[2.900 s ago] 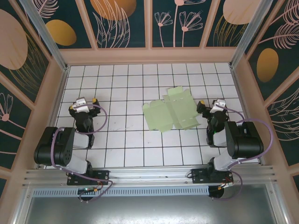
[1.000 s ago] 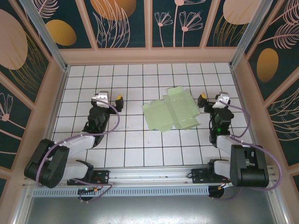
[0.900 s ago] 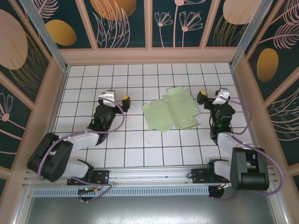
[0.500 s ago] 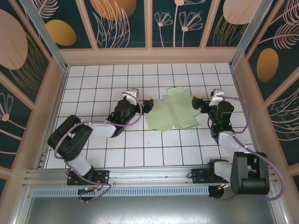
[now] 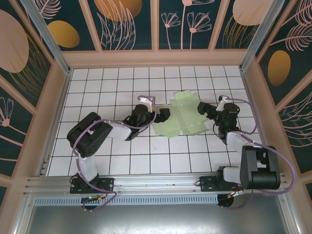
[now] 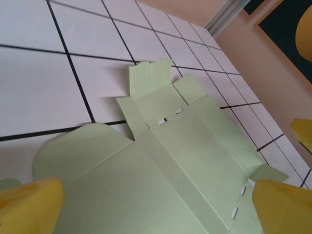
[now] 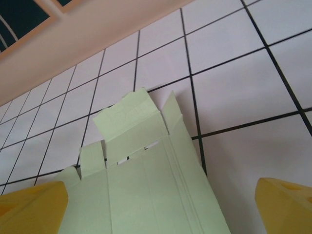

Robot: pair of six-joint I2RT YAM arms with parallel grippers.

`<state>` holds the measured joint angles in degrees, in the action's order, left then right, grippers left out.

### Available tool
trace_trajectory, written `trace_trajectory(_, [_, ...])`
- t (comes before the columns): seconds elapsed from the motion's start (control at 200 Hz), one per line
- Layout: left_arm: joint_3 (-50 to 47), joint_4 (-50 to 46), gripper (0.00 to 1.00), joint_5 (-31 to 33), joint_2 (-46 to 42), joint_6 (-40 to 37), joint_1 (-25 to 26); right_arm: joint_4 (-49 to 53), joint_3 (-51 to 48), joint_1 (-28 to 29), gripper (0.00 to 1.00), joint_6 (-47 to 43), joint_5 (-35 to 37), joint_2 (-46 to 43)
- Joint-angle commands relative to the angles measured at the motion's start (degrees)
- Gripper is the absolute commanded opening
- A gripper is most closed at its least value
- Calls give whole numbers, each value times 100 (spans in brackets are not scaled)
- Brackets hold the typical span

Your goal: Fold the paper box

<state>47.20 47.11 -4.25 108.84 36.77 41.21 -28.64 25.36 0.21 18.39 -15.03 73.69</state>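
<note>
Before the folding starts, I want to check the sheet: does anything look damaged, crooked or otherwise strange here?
Nothing serious. The paper box lies flat and unfolded, turned askew to the tile lines. Its end flap has a wavy, uneven edge, perhaps slightly bent; no clear tear shows.

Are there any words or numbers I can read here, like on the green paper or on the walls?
There is no text to read anywhere in these pictures.
paper box: plain mint green, only creases and small slits, no print.
wall panels: drawn flowers, leaves and orange ovals, no letters.
white tiles: only black grid lines, no marks.
</note>
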Motion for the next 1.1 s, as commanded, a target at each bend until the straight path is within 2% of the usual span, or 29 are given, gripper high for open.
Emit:
trace_trajectory(0.0, [494,-890,99,-216,263,140,18,263,469,28,99,103,730,117])
trace_trajectory(0.15, [537,-1457,99,-177,199,-66,-57,1008,1075,-161,98,45,524,505])
trace_trajectory(0.24, [580,-1752,99,-486,268,-225,-115,1317,1318,-157,96,83,253,602])
trace_trajectory(0.415, [987,-2169,99,-1082,704,-483,-252,1175,1119,-145,94,295,87,495])
trace_trajectory(0.586, [887,-2468,99,-989,736,-511,-548,1116,870,-56,93,445,1,318])
trace_trajectory(0.751, [262,-2617,99,-738,238,-643,-982,1436,938,-38,93,412,53,293])
trace_trajectory(0.876, [101,-2765,99,-523,-232,-963,-1078,1526,1150,79,93,180,-145,418])
trace_trajectory(1.096, [215,-2262,99,-862,-857,-939,-1070,1910,1952,681,93,-667,-705,1270])
